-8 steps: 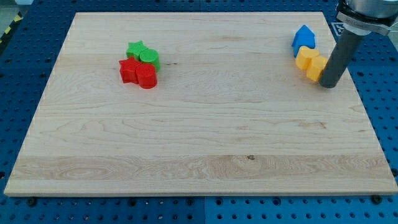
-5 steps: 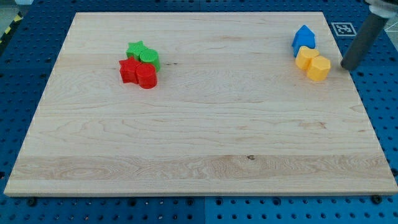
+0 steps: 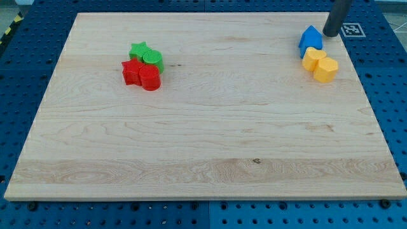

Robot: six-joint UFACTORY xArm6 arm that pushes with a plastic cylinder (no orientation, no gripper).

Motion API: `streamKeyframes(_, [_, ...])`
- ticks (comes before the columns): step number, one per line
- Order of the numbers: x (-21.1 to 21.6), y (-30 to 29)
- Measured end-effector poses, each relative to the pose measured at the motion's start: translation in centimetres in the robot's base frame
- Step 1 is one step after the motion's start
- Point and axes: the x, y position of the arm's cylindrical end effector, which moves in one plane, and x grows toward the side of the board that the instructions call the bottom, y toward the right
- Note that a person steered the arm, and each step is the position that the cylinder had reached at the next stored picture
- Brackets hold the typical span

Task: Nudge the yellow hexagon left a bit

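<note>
A dark rod stood at the view's top right corner of the wooden desk [image 3: 203,159], its lower end — my tip [image 3: 331,34] — resting near the board's far edge, just to the view's right of a blue block [image 3: 310,41]. The arm carried no jaws: the rod ended plainly, held nothing and touched no block, though my tip sat close beside the blue one.

The yellow hexagon [image 3: 326,69] lay toward the view's right edge of the desk, below my tip and clear of it. It pressed against a second yellow block [image 3: 311,58] on its upper left, whose shape could not be made out, and that block in turn met the blue block above it — the three forming a short slanting chain.

Well apart, toward the view's upper left, a tight cluster sat together: a green star [image 3: 138,50] and a green cylinder [image 3: 153,59] behind, a red star [image 3: 131,71] and a red cylinder [image 3: 149,78] in front.
</note>
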Motion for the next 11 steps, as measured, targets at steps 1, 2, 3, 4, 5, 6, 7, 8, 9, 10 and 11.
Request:
streamKeyframes(1, [0.0,0.1])
streamKeyframes(2, [0.0,0.1])
streamKeyframes(3, [0.0,0.1])
streamKeyframes(4, [0.0,0.2])
streamKeyframes(5, [0.0,0.8])
streamKeyframes(6, [0.0,1.5])
streamKeyframes(7, [0.0,1.8])
streamKeyframes(8, [0.0,2.5])
streamKeyframes(9, [0.0,3.0])
streamKeyframes(10, [0.0,3.5])
streamKeyframes(11, [0.0,4.3])
